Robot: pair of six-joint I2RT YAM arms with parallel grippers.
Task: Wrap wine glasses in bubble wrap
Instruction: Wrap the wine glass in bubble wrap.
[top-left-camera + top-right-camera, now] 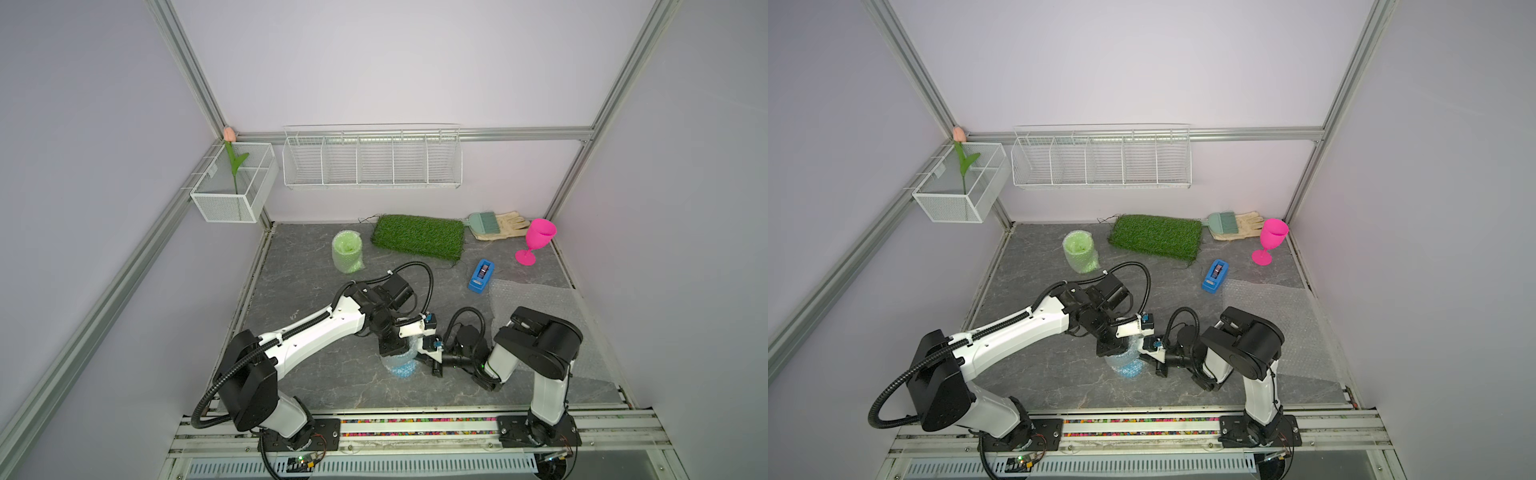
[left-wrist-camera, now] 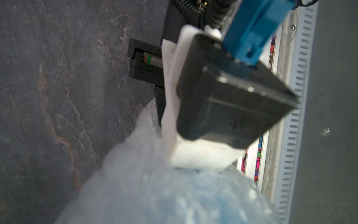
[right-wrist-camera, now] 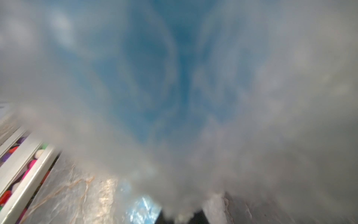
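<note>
A sky blue wine glass rolled in bubble wrap (image 1: 401, 366) (image 1: 1128, 366) stands near the table's front middle. My left gripper (image 1: 394, 353) comes down on its top, and the wrap (image 2: 174, 194) hides the jaws. My right gripper (image 1: 424, 362) meets the bundle from the right, shut on a bunch of wrap (image 3: 174, 77) that fills its wrist view. A lime green glass in bubble wrap (image 1: 347, 251) (image 1: 1079, 251) stands at the back left. The pink glass (image 1: 536, 239) (image 1: 1271, 239) stands bare at the back right. A flat bubble wrap sheet (image 1: 536, 303) (image 1: 1266, 303) lies under the right arm.
A blue tape dispenser (image 1: 481, 276) lies between the sheet and a green grass mat (image 1: 417, 237). A glove with a brush (image 1: 498, 224) lies at the back wall. A wire rack (image 1: 372, 160) and a mesh box (image 1: 232, 187) hang on the walls.
</note>
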